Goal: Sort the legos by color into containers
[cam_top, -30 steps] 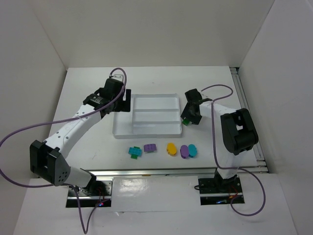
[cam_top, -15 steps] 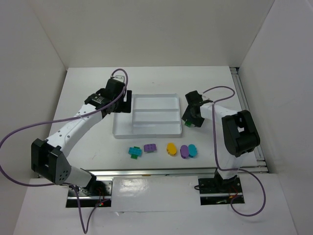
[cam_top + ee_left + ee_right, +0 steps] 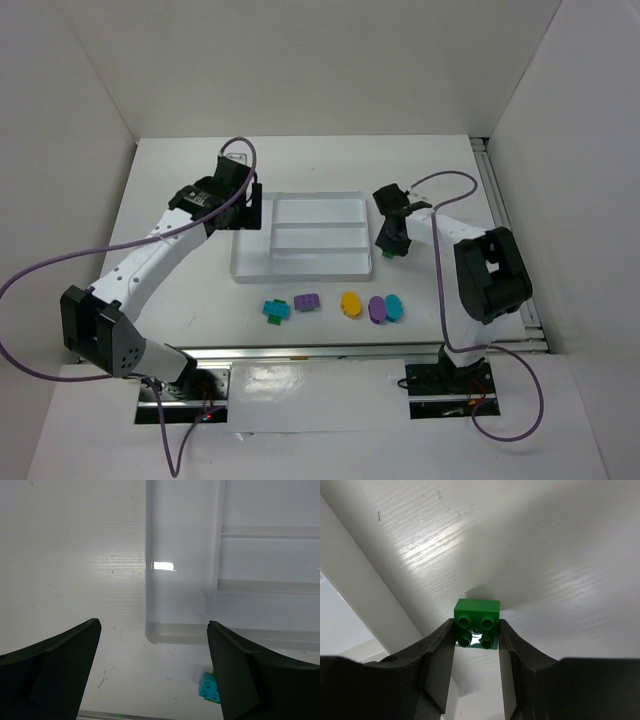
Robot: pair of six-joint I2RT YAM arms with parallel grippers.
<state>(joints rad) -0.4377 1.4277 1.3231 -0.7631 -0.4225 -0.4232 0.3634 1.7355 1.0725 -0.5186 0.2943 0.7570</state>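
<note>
My right gripper [image 3: 476,636] is shut on a green studded brick [image 3: 476,622], held low over the table just right of the white tray's wall [image 3: 355,605]. In the top view this gripper [image 3: 388,245] sits by the tray's right edge with the green brick [image 3: 391,252] in it. My left gripper [image 3: 250,210] is open and empty above the tray's left section [image 3: 180,580]. In front of the tray [image 3: 310,262] lie a teal brick on a green one [image 3: 275,310], a purple brick [image 3: 308,301], a yellow oval [image 3: 350,304], a purple oval [image 3: 377,309] and a teal oval [image 3: 394,307].
White walls enclose the table on the left, back and right. A metal rail [image 3: 510,230] runs along the right edge. The teal brick [image 3: 208,686] shows by my left gripper's right finger in the left wrist view. Purple cables loop from both arms.
My right gripper has shifted slightly beside the tray's right edge, now closed on the green brick. My left gripper has moved a little left over the tray's left end.
</note>
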